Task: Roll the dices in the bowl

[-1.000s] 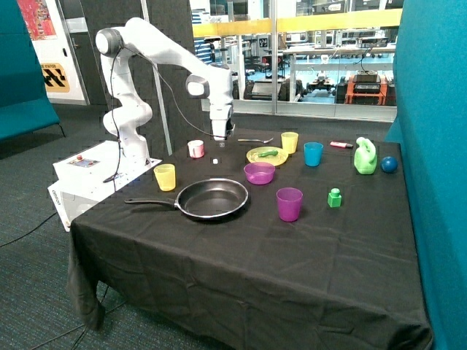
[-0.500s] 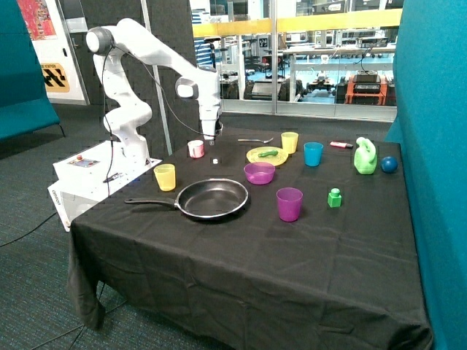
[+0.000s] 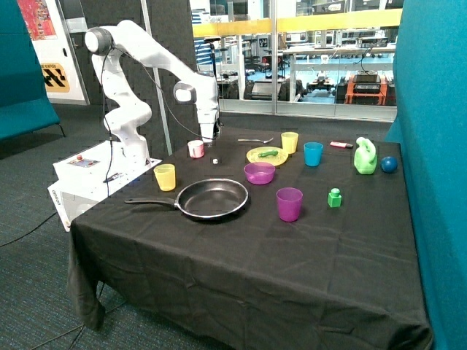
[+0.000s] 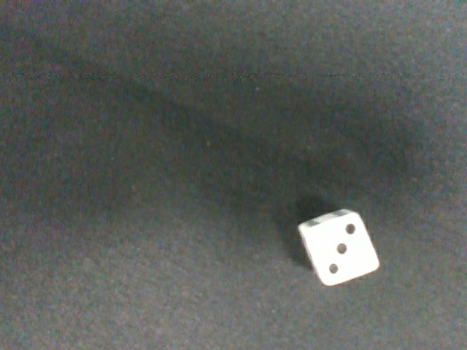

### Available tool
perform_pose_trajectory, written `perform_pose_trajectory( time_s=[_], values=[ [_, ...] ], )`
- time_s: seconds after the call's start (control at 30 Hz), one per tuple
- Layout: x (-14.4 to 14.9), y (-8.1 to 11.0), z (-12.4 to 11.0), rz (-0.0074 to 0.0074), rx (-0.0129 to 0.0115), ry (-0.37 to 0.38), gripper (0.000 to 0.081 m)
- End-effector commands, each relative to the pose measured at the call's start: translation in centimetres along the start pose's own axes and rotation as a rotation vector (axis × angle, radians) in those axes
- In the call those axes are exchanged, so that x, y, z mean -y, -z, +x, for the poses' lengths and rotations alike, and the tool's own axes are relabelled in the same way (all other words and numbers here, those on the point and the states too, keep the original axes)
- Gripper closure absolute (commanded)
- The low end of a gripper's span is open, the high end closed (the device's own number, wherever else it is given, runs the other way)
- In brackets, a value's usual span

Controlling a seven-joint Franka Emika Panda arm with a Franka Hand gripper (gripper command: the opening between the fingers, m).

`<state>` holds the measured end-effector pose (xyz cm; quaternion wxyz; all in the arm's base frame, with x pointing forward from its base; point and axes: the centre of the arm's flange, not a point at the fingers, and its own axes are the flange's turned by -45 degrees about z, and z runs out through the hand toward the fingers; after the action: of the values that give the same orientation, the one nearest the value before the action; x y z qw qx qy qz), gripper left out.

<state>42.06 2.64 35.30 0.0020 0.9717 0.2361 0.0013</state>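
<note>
Item: one die (image 4: 338, 246), three pips up, loose on the black surface (image 3: 241, 255), well apart from the purple bowl (image 3: 259, 173), beyond the frying pan (image 3: 211, 198). A second die: not seen. Jaws (image 3: 206, 138): low beside the pink-and-white cup (image 3: 195, 149); whether wide or narrow, I cannot tell. Risks, as I judge: a slightly off-centre descent flicks so small a cube away; the nearby cup gets knocked.

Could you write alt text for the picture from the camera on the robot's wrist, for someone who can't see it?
A single small white die lies on a black tablecloth, its upper face showing three black dots in a diagonal line. A soft shadow falls across the cloth beside it; nothing else, including the gripper, appears in this view.
</note>
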Motion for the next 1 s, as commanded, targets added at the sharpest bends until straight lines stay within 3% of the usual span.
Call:
perform_pose_trajectory(
  time_s=[0.0,0.1,0.17,0.2,0.23,0.37,0.5,0.67,0.73,0.87,0.97],
  values=[
    [0.8,-1.4,0.2,0.0045,0.0016,0.017,0.0370],
    [0.9,-1.9,0.2,0.0045,0.0016,0.013,0.0328],
    [0.9,-2.2,0.1,0.0045,0.0016,0.014,0.0379],
    [0.9,-2.3,0.1,0.0045,0.0016,0.016,0.0347],
    [0.9,-2.4,0.1,0.0045,0.0016,0.017,0.0372],
    [0.9,-2.8,0.0,0.0045,0.0016,0.024,0.0335],
    [0.9,-2.9,-0.1,0.0045,0.0016,0.027,0.0346],
    [0.8,-3.4,-0.2,0.0045,0.0016,0.022,0.0435],
    [0.7,-3.7,-0.1,0.0045,0.0016,0.017,0.0388],
    [0.6,-4.4,-0.1,0.0045,0.0017,0.004,0.0427],
    [0.4,-5.0,-0.2,0.0045,0.0017,-0.005,0.0412]
  ],
)
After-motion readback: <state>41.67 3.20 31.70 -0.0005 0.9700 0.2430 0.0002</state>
